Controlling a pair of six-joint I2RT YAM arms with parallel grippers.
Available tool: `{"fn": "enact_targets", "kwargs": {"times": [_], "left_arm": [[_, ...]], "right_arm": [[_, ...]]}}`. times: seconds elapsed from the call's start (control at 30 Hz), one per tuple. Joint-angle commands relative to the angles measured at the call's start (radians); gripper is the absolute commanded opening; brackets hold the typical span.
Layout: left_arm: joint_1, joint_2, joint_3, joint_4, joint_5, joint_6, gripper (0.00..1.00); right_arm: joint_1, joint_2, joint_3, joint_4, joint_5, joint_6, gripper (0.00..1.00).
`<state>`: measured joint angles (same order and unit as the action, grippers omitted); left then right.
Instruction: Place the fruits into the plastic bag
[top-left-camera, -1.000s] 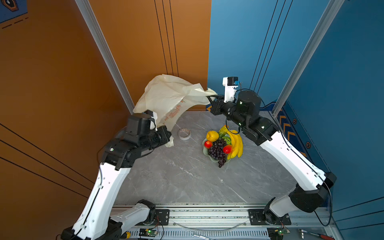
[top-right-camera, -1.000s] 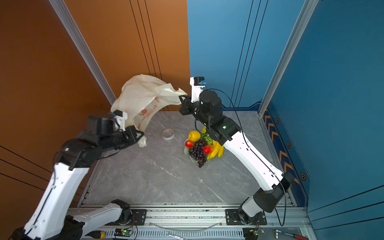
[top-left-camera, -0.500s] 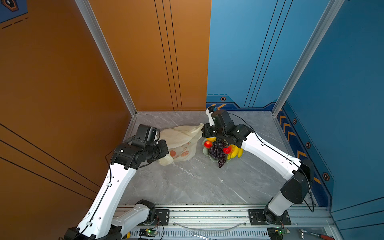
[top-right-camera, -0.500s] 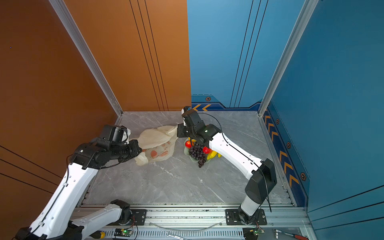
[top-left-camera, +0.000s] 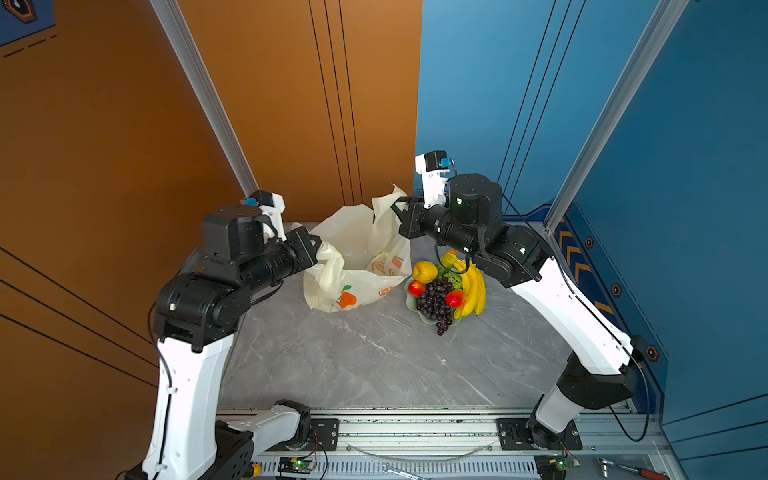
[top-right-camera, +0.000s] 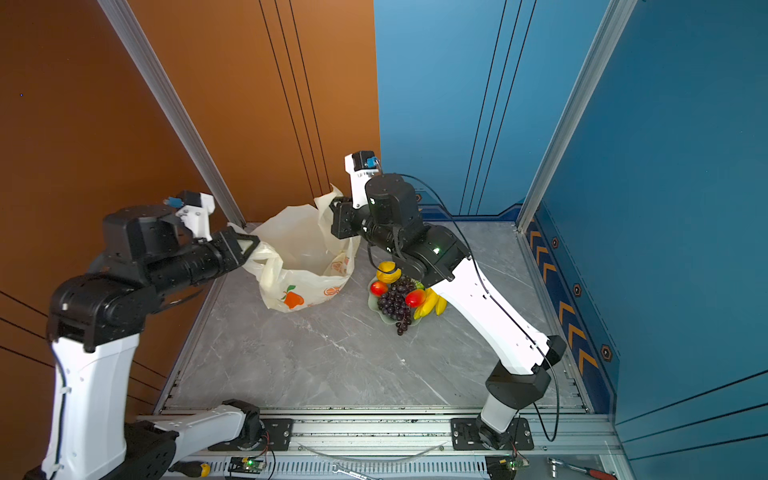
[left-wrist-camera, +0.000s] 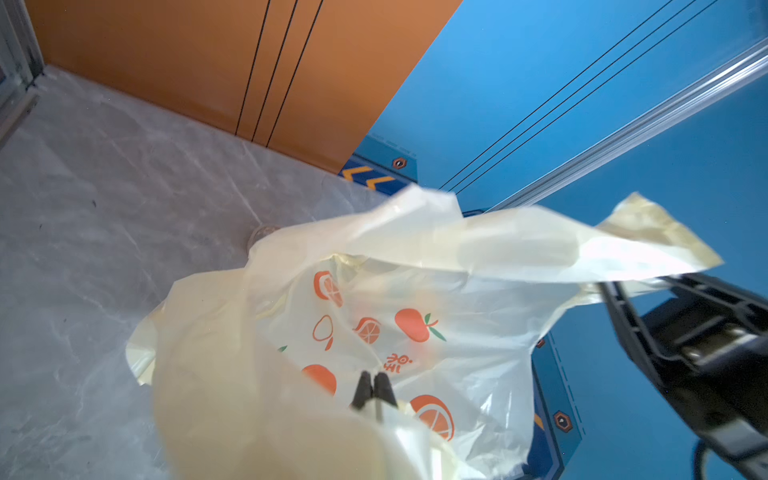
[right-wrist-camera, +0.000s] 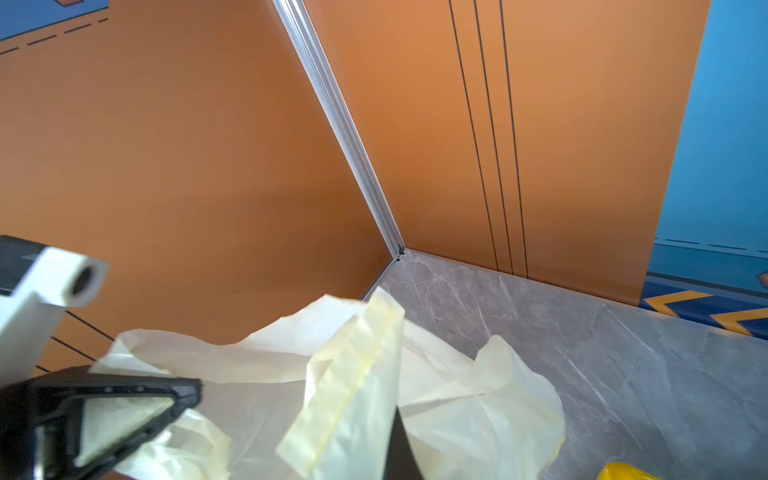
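While the left jaws and right jaws pinch opposite edges of the plastic bag (top-left-camera: 353, 286), holding its mouth open on the far surface (top-left-camera: 374, 365), the fruits (top-left-camera: 436, 295) all lie in the dish (top-left-camera: 420, 316) just right of it, none bagged yet.

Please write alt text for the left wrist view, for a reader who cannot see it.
The left gripper, shut, pinches the cream bag printed with orange fruits. The right gripper holds its far edge, above a grey table.
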<state>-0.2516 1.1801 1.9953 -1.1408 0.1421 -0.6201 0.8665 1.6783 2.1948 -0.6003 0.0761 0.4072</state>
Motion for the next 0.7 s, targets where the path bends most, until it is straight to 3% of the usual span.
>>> {"fn": "enact_targets", "kwargs": {"times": [0.0, 0.23, 0.5, 0.67], "left_arm": [[0.015, 0.008, -0.022, -0.048, 0.069, -0.001, 0.00], [0.015, -0.064, -0.199, -0.047, 0.102, -0.027, 0.00], [0.031, -0.057, -0.120, -0.084, 0.159, -0.067, 0.00], [0.052, -0.003, -0.136, -0.119, 0.167, -0.077, 0.00]], "right_arm": [[-0.003, -0.008, -0.011, -0.115, 0.077, -0.032, 0.00], [-0.001, -0.073, -0.134, -0.150, 0.094, -0.005, 0.00], [-0.003, -0.119, -0.106, -0.173, 0.120, 0.022, 0.00], [-0.034, -0.045, -0.086, -0.168, 0.107, 0.028, 0.00]]}}
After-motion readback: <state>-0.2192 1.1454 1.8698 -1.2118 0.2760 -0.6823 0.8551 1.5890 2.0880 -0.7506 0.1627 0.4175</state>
